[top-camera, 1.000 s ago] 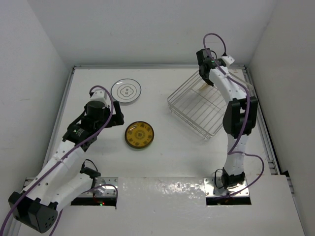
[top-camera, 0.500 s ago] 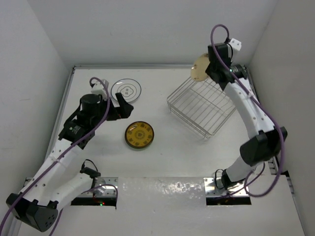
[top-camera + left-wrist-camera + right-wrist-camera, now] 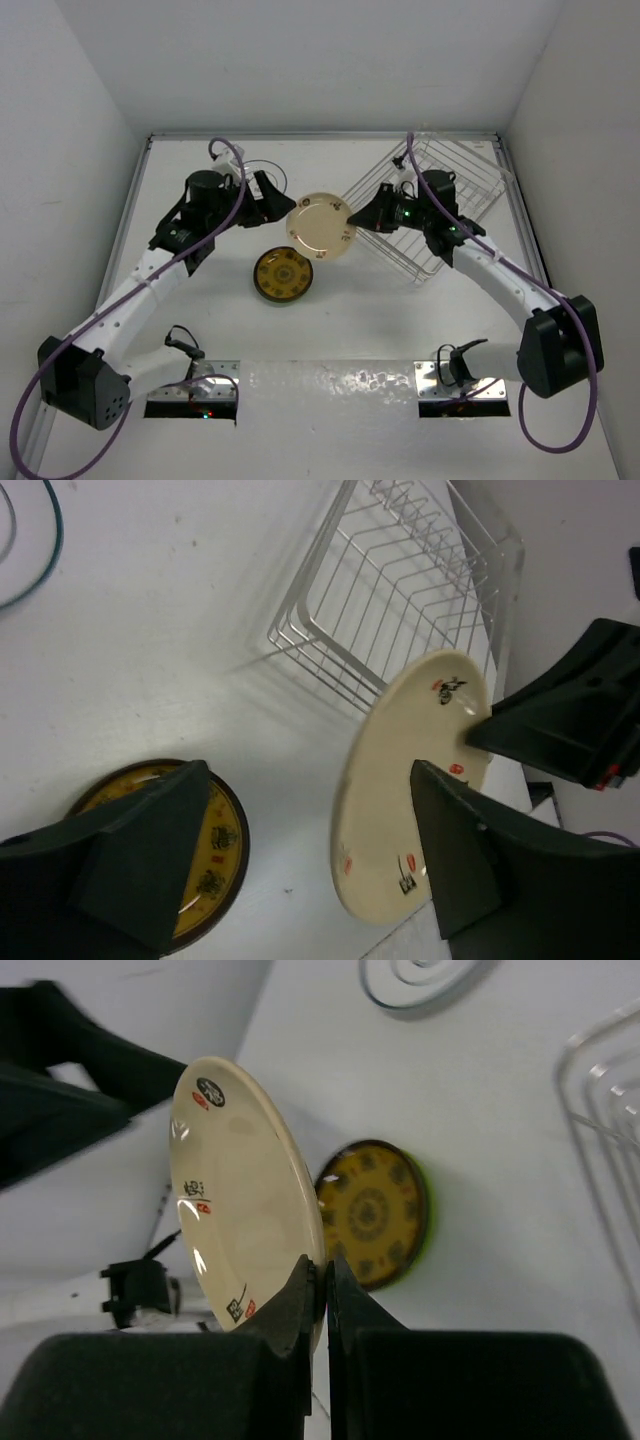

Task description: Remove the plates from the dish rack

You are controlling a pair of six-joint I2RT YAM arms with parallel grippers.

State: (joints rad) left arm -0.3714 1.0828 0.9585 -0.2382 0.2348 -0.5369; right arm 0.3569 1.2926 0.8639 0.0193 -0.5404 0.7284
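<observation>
The right hand (image 3: 358,218) has swung from above the dish rack's (image 3: 440,200) far corner to mid-bench (image 3: 350,320), carrying the cream plate (image 3: 318,224) pinched by its rim. The left hand (image 3: 272,195) has risen away from the yellow plate (image 3: 283,275). It now faces the cream plate with its 2 fingers spread, and the plate's rim is just ahead between them.

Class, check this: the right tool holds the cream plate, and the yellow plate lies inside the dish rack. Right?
No: the right tool holds the cream plate, but the yellow plate lies on the table, outside the dish rack, as the top external view shows.
</observation>
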